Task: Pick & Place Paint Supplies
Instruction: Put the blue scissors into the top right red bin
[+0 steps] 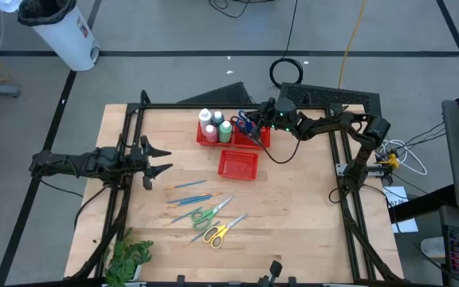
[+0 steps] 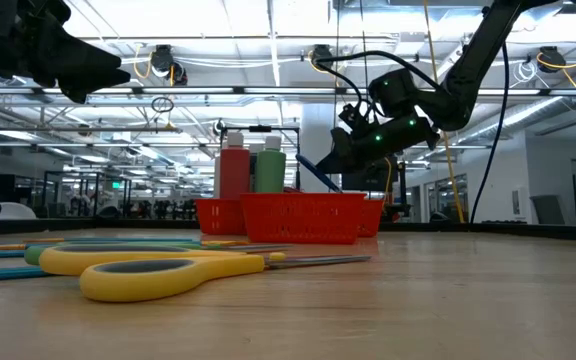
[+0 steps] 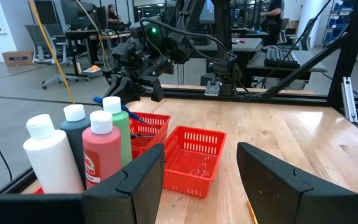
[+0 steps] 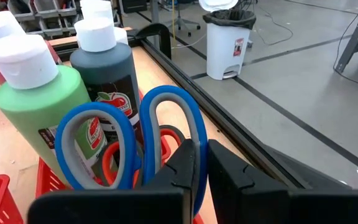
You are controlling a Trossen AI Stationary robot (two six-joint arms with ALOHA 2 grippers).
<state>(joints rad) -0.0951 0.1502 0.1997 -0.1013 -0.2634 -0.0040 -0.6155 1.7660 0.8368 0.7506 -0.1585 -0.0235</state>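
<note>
A red basket [image 1: 213, 137] at the table's far side holds the white, grey-blue, pink and green bottles [image 1: 214, 125]. My right gripper [image 1: 256, 121] hangs over that basket's right end, shut on the blue scissors [image 4: 129, 143], close to the green bottle [image 4: 39, 106]. A red scissors handle [image 4: 109, 163] lies in the basket under them. Thin brushes [image 1: 190, 191], green scissors [image 1: 206, 214] and yellow scissors [image 1: 217, 233] lie flat on the near half of the table. My left gripper [image 1: 164, 159] is open, raised over the table's left side. My right gripper pinches the blue scissors between its two fingers at one handle loop [image 4: 195, 158], where the loop narrows. The fingers come slanting down from the table's right side. The loops stand beyond the fingertips, and the scissors [image 2: 313, 170] slant down into the basket behind its rim.
A second red basket [image 1: 237, 164] stands near the table's middle, in front of the first. A green leafy plant [image 1: 130, 257] sits at the near left corner. A black frame [image 1: 130, 112] borders the table. Bare wood lies to the right.
</note>
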